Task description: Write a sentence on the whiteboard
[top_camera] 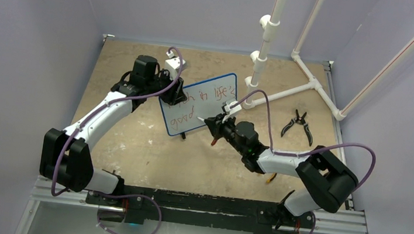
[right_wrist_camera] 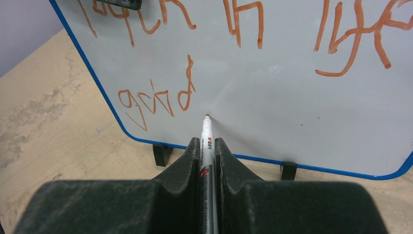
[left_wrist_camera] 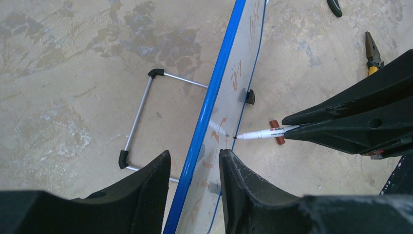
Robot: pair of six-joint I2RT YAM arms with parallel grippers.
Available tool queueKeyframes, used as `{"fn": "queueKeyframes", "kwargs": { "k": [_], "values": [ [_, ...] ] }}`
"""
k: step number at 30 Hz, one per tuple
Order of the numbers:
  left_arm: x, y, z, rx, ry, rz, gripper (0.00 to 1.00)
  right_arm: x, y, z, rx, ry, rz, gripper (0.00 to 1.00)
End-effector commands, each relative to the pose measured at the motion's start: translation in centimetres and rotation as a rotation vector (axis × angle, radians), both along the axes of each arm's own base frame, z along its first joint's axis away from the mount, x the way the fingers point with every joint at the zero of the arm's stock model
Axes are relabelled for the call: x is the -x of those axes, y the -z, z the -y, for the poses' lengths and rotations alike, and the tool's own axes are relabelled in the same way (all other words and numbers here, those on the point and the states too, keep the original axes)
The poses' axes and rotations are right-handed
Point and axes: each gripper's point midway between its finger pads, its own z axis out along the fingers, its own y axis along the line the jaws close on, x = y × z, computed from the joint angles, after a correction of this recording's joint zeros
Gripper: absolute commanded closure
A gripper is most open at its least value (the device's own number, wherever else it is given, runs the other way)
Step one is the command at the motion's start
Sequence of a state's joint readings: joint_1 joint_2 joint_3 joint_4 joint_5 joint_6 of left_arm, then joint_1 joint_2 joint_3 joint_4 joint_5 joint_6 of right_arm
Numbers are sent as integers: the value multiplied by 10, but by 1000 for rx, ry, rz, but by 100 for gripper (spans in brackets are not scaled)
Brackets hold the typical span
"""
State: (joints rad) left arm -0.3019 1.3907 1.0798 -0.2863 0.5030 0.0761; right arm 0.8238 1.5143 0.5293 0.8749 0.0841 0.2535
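Observation:
The whiteboard (top_camera: 209, 106) stands tilted on its feet at the table's middle, its blue rim (left_wrist_camera: 209, 102) edge-on in the left wrist view. The sentence (right_wrist_camera: 243, 24) is in red: an upper line reading roughly "faith in life" and below it "good" (right_wrist_camera: 156, 100). My left gripper (top_camera: 177, 92) straddles the board's upper left edge, jaws partly open around it (left_wrist_camera: 195, 153). My right gripper (right_wrist_camera: 207, 140) is shut on a white marker (right_wrist_camera: 206, 130). The marker's tip is at the board face just right of "good". The marker also shows in the left wrist view (left_wrist_camera: 260, 133).
A red-brown marker cap (left_wrist_camera: 276, 132) lies on the table in front of the board. Pliers (top_camera: 299, 124) lie at the right. A white pipe frame (top_camera: 290, 91) stands behind the board. The board's wire stand (left_wrist_camera: 141, 105) sticks out behind it.

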Motion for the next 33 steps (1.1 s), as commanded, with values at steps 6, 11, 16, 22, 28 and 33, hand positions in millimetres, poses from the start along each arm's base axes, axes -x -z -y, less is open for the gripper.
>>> {"fn": "queueKeyframes", "kwargs": {
  "k": [6, 11, 16, 22, 28, 33],
  "values": [
    [4, -11, 4, 16, 39, 52, 100, 0, -31, -10, -60, -44, 72, 100],
    [4, -12, 4, 16, 39, 55, 100, -1, -44, -12, -89, -43, 96, 100],
    [4, -11, 4, 17, 40, 54, 100, -8, -52, -13, -104, -22, 116, 100],
    [4, -11, 4, 17, 41, 53, 100, -13, -58, -16, -120, -10, 135, 100],
    [4, -11, 4, 18, 41, 54, 100, -15, -48, -20, -98, -17, 113, 100],
    [4, -12, 4, 18, 41, 55, 100, -9, -32, -14, -71, -12, 70, 100]
  ]
}}
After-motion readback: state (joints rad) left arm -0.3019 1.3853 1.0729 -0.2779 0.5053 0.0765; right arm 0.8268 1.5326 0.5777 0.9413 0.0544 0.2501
